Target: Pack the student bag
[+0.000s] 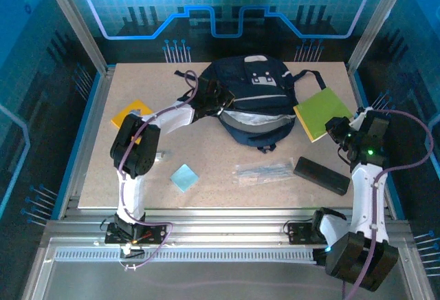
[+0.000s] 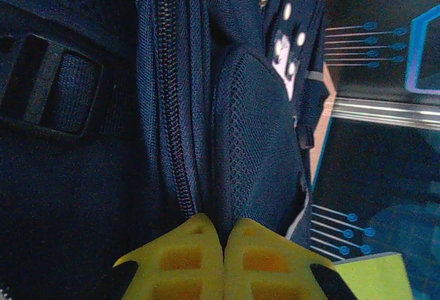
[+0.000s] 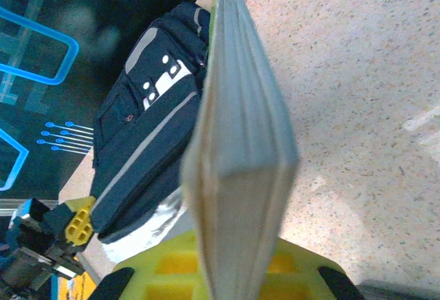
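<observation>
Packing stage: judged early; the student bag (image 1: 254, 100) is gripped at its edge while 1 item is carried beside it, and nothing can be seen inside it yet.
Student bag: laid at the back middle of the table (image 1: 227, 197), with a black strap trailing off to its right.
Left fingers (image 2: 206, 255): pressed fully together, with a fold of navy fabric just beside the zip (image 2: 172, 121) pinched between them on the bag's left side.
Right fingers (image 3: 175, 267): clamped on 1 end of the green book (image 3: 240, 148), which is held on edge just right of the bag; it appears to be lifted off the table.
Waiting items: a black case (image 1: 322, 175), a clear pen packet (image 1: 265, 170), a blue pad (image 1: 184, 176) and an orange item (image 1: 130, 115) are spread across the front and left of the table, all apart from the bag.
Risk 1: only a thin fold is pinched, so the fabric could be dragged out by a hard pull and the mouth would drop shut.
Risk 2: how wide the mouth stands cannot be told; if it is narrow, the zip could be caught by a book corner and the whole bag shoved along the table.
Risk 3: the book is held by 1 end only, so it could be twisted in the grip if its far edge is struck.
Risk 4: 2 arms would be brought close together over the bag, and contact between them could be caused by a poorly judged approach.
</observation>
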